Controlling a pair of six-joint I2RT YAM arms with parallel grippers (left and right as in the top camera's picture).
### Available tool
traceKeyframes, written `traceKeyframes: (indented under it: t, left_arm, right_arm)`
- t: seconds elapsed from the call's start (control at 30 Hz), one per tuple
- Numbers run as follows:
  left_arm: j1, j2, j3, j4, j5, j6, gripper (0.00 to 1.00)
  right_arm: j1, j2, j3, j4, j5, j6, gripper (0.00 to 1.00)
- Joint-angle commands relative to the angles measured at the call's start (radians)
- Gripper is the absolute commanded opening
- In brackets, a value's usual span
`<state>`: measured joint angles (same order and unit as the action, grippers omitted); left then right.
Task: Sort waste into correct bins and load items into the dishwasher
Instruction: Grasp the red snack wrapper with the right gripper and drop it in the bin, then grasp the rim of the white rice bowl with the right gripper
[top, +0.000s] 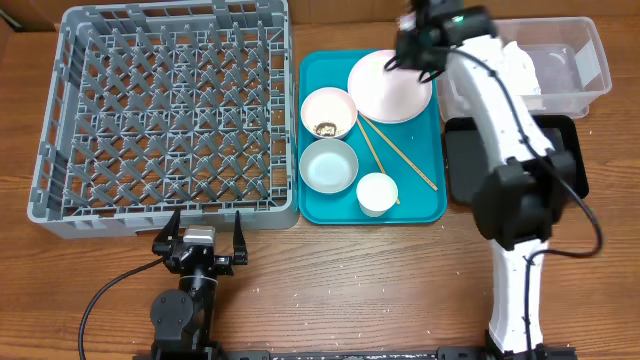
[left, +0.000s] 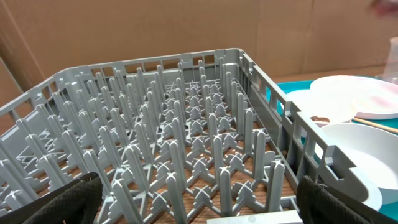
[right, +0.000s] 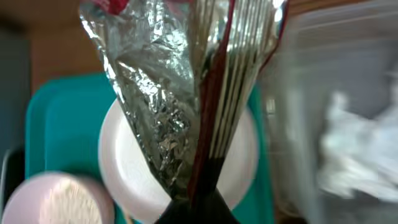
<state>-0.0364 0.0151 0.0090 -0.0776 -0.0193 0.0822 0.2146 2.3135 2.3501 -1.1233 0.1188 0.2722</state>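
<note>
Wooden table (top: 350, 280) bears rack (top: 165, 222), teal tray (top: 420, 200), tub (top: 590, 60), black tray (top: 462, 165).

The left arm (top: 185, 300) sits folded low at the near edge of the counter (top: 350, 290), its left gripper (top: 206, 222) pointing away from the base with the dark fingers (left: 62, 199) spread wide and nothing between them. The right arm (top: 495, 110), white with black joints, rises from its base at the same near edge and stretches far across, bending leftward at the top. There the right gripper (top: 418, 48) points downward, its fingers (right: 196, 213) pinched together on a crinkled silvery wrapper (right: 155, 106).
</note>
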Motion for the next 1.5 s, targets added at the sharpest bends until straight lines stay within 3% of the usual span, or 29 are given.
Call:
traceKeyframes:
  t: [0.0,0.2,0.23,0.27,0.3,0.4,0.53,0.6,0.73,1.0,1.27,1.47]
  left_arm:
    - [0.01,-0.009,-0.004,0.003,-0.006,0.015,1.0]
    - [0.01,-0.009,-0.004,0.003,-0.006,0.016,1.0]
    - [0.01,-0.009,-0.004,0.003,-0.006,0.015,1.0]
    - [0.01,-0.009,-0.004,0.003,-0.006,0.015,1.0]
    - [0.01,-0.009,-0.004,0.003,-0.006,0.016,1.0]
    - [0.01,-0.009,-0.004,0.003,-0.006,0.016,1.0]
    - [0.01,-0.009,-0.004,0.003,-0.006,0.015,1.0]
    - [0.01,-0.009,-0.004,0.003,-0.006,0.015,1.0]
    - [0.01,-0.009,-0.004,0.003,-0.006,0.015,1.0]
    - [0.01,-0.009,-0.004,0.003,-0.006,0.015,1.0]
    - [0.01,-0.009,-0.004,0.003,-0.006,0.016,1.0]
    - [0.01,-0.009,-0.004,0.003,-0.006,0.015,1.0]
  right_arm:
    - [-0.07,-0.04,0.019,-0.014,0.199,0.233,0.04]
    - [-0.183,0.005,-0.106,0.038,0.204,0.469,0.06]
    - [-0.198,0.004,-0.121,0.06,0.169,0.46,0.54]
    - [-0.205,0.004,-0.12,0.072,0.129,0.424,0.8]
    - [-0.211,0.0,-0.109,0.074,0.081,0.385,0.88]
    - [-0.206,-0.039,-0.076,0.045,0.046,0.341,0.89]
    - [-0.167,-0.171,-0.074,0.004,-0.18,0.106,0.86]
    - [-0.118,-0.223,-0.074,-0.052,-0.241,0.071,0.85]
    - [-0.006,-0.222,-0.129,-0.086,-0.244,0.082,0.79]
    - [0.174,-0.221,-0.472,0.269,-0.245,0.154,0.63]
    - [0.256,-0.208,-0.584,0.468,-0.219,0.203,0.57]
    - [0.269,-0.135,-0.584,0.473,-0.203,0.284,0.57]
